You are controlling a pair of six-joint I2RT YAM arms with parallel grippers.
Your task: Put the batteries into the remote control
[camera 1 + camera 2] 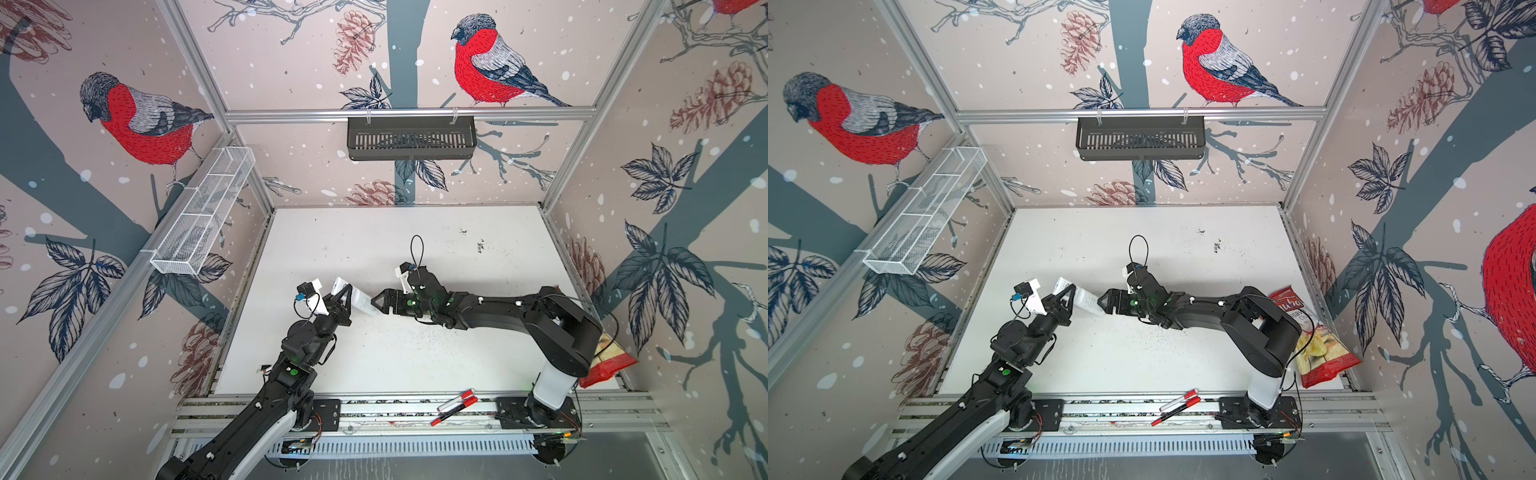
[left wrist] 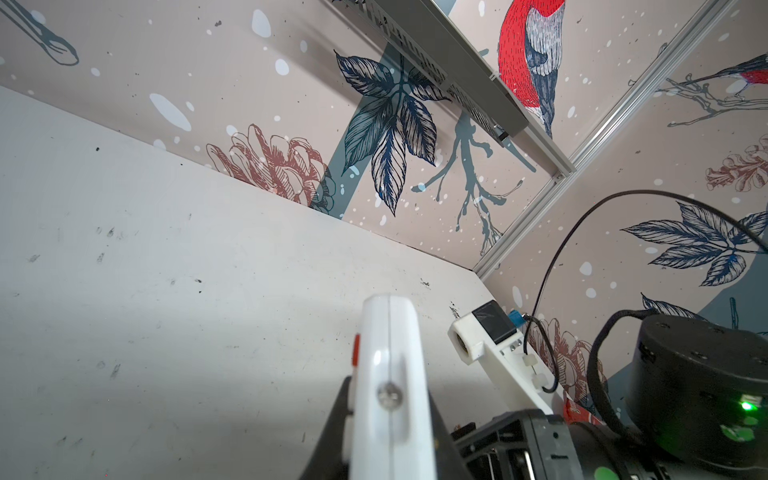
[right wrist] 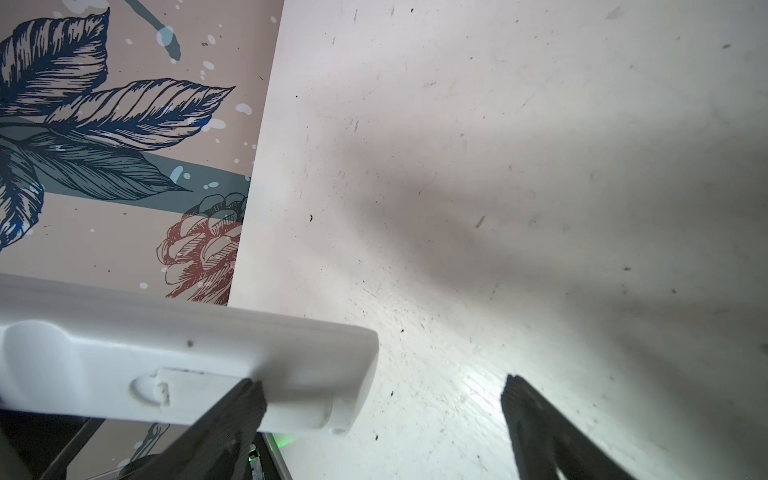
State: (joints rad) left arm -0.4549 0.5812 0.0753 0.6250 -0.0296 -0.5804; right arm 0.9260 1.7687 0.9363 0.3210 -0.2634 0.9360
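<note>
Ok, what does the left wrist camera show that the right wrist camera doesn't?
Left wrist only: the remote control's narrow edge with a screw and red button, the left gripper shut on it, plus the right arm's wrist camera. Right wrist only: the remote's plain back with its battery-cover latch, and the right gripper open, one finger by the remote. Both: the remote above the white table.

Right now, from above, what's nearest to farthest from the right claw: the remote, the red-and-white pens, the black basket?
In a top view:
1. remote control, at the tips of the right gripper.
2. marker pens, on the front rail.
3. black basket, high on the back wall.
</note>
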